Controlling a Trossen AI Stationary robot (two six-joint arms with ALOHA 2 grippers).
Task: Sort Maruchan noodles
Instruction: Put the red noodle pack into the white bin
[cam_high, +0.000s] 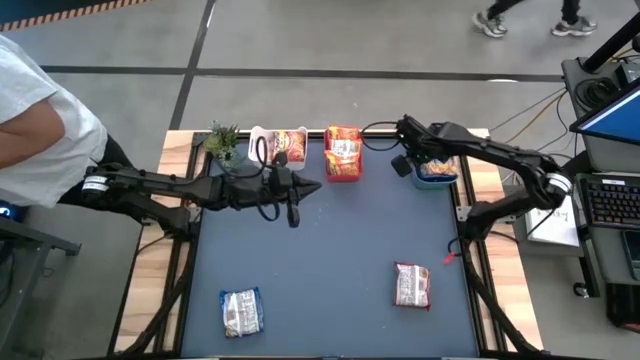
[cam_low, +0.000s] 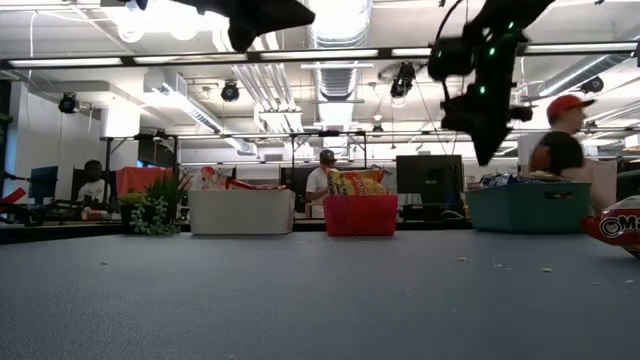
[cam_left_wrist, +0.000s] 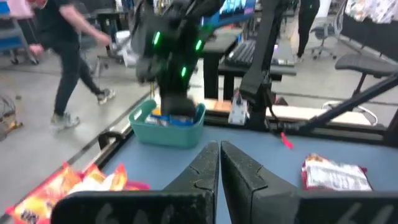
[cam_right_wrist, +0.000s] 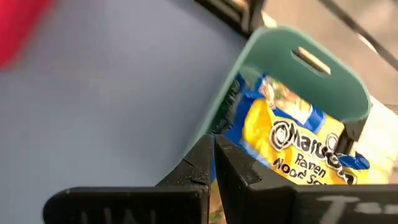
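Observation:
Two Maruchan packets lie flat on the dark mat: a silvery-white and red one (cam_high: 411, 285) (cam_left_wrist: 334, 174) near the right side, and a second one (cam_high: 241, 311) near the left front. Orange packets fill the pink bin (cam_high: 343, 153). Blue-yellow packets (cam_right_wrist: 298, 140) lie in the teal bin (cam_high: 437, 172). The white bin (cam_high: 277, 147) also holds packets. My left gripper (cam_high: 318, 186) (cam_left_wrist: 219, 163) is shut and empty, raised above the mat in front of the white and pink bins. My right gripper (cam_high: 405, 165) (cam_right_wrist: 214, 155) is shut and empty, hovering above the teal bin's left rim.
The three bins stand in a row along the far edge, with a small green plant (cam_high: 222, 140) at their left end. People move about in the room beyond the table. Bare mat (cam_high: 340, 250) lies between the bins and the two loose packets.

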